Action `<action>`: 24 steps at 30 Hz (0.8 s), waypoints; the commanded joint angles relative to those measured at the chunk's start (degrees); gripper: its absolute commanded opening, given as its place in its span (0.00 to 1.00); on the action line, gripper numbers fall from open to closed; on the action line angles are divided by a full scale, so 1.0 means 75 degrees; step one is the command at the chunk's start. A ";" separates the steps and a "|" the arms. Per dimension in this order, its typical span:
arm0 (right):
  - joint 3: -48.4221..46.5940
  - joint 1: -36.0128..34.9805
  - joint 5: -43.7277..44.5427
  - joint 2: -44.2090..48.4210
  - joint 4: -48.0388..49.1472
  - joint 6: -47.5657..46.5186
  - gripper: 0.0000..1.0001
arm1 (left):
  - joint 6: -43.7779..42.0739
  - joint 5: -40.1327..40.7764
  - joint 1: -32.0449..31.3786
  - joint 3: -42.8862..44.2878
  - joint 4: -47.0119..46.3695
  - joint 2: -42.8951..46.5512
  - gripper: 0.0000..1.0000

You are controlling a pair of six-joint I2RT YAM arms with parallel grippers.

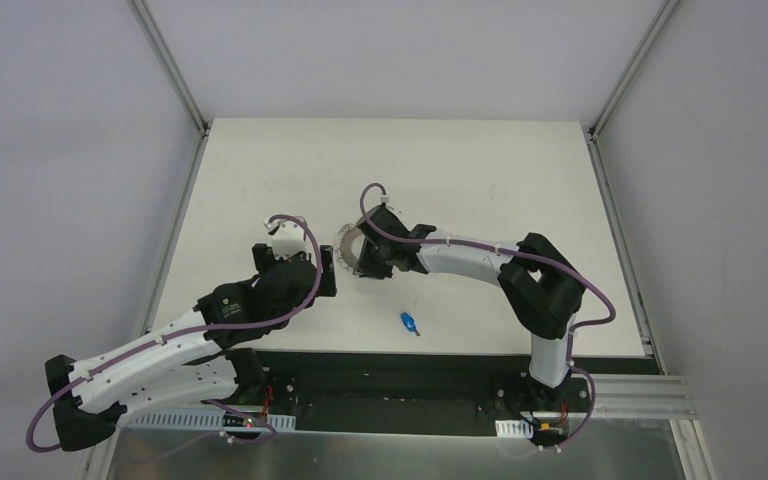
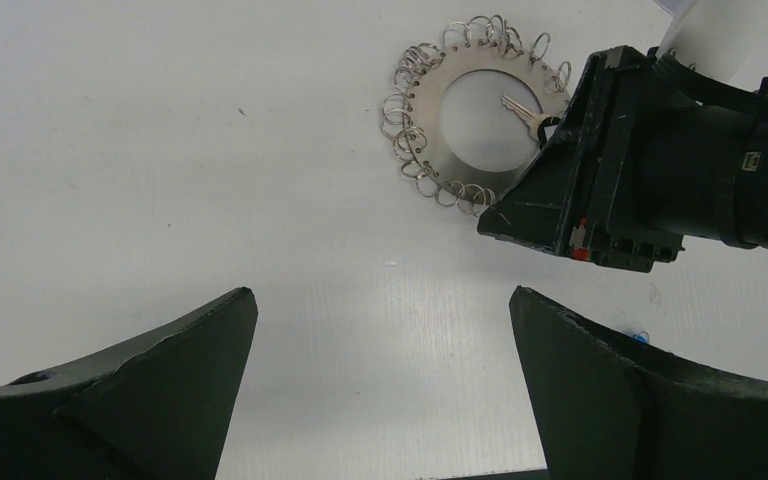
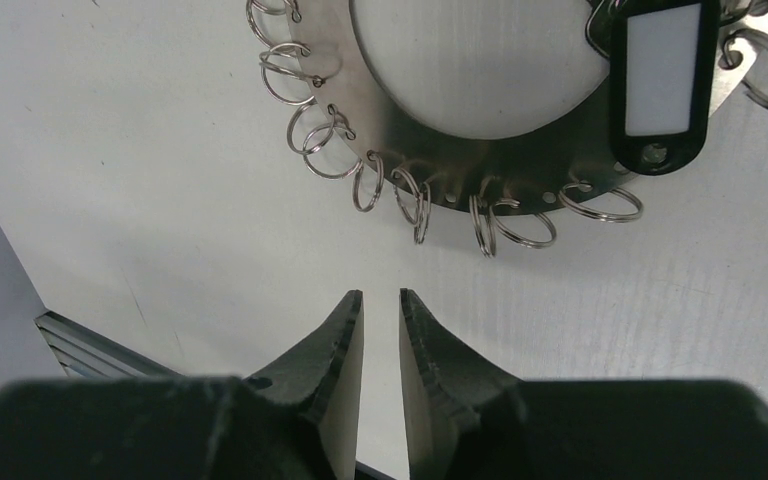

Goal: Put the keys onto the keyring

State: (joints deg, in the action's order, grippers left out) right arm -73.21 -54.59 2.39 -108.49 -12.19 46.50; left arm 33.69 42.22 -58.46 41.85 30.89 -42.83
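Observation:
The keyring [image 1: 351, 243] lies flat at mid-table, a grey plate fringed with small wire loops, seen in the left wrist view [image 2: 428, 110] and the right wrist view [image 3: 430, 165]. The black-tagged key's tag [image 3: 662, 85] rests on the plate and its silver blade [image 2: 522, 112] lies over the hole. I cannot tell whether it hangs on a loop. The blue-tagged key [image 1: 409, 322] lies alone nearer the front edge. My right gripper [image 3: 381, 295] hovers just short of the ring's loops, its jaws a narrow slit apart with nothing between them. My left gripper [image 2: 382, 300] is wide open and empty, left of the ring.
The right gripper's black body [image 2: 650, 170] covers the ring's right side in the left wrist view. The white table [image 1: 480, 180] is fenced by metal rails left and right. A grey wall and rail [image 3: 80, 340] show at the lower left of the right wrist view.

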 commanded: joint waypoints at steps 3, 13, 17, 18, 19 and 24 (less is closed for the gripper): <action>0.0169 0.0103 0.0324 -0.0087 0.0230 0.0269 0.21 | 0.0066 0.0077 0.0001 0.0053 0.0042 -0.0099 0.99; 0.0327 0.0229 0.0504 -0.0149 0.0321 0.0393 0.21 | 0.0031 0.0090 0.0000 0.0139 0.0042 -0.0303 0.99; 0.0311 0.0257 0.0479 -0.0234 0.0415 0.0459 0.21 | 0.0019 0.0107 -0.0008 0.0140 0.0041 -0.0362 0.99; 0.0283 0.0259 0.0465 -0.0266 0.0439 0.0468 0.21 | 0.0019 0.0113 0.0000 0.0139 0.0041 -0.0367 0.99; 0.0262 0.0272 0.0457 -0.0285 0.0441 0.0468 0.21 | 0.0019 0.0113 -0.0005 0.0154 0.0032 -0.0381 0.99; 0.0197 0.0336 0.0378 -0.0412 0.0512 0.0519 0.21 | -0.0022 0.0156 0.0001 0.0175 0.0029 -0.0438 0.99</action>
State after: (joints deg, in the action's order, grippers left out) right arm -71.31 -52.60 5.13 -111.09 -9.58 48.99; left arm 33.67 42.24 -58.46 41.85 30.89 -45.76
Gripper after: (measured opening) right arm 0.215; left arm 0.990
